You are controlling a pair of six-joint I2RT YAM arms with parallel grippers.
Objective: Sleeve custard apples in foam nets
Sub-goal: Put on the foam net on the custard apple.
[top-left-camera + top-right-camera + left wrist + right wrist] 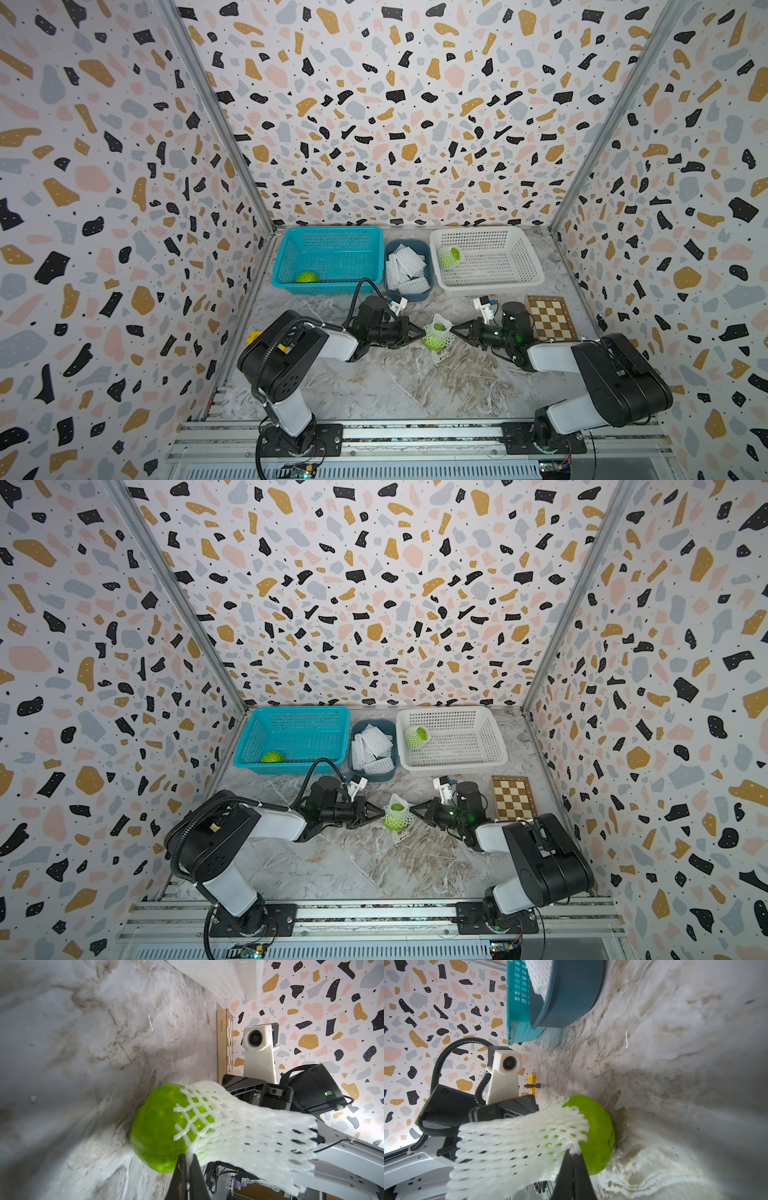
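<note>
Custard apple (431, 343) sits seemingly half inside a foam net (440, 322) pinched tight by left gripper (422, 332) and right gripper (454, 330).

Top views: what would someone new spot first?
Probably the bright green custard apple mid-table, half inside a white foam net that the left claw and right claw pinch from opposite sides. Behind it, a bare fruit sits in the teal basket, and a netted one in the white basket.

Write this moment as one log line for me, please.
left gripper: shut on foam net | right gripper: shut on foam net | custard apple: partly sleeved, on table
</note>
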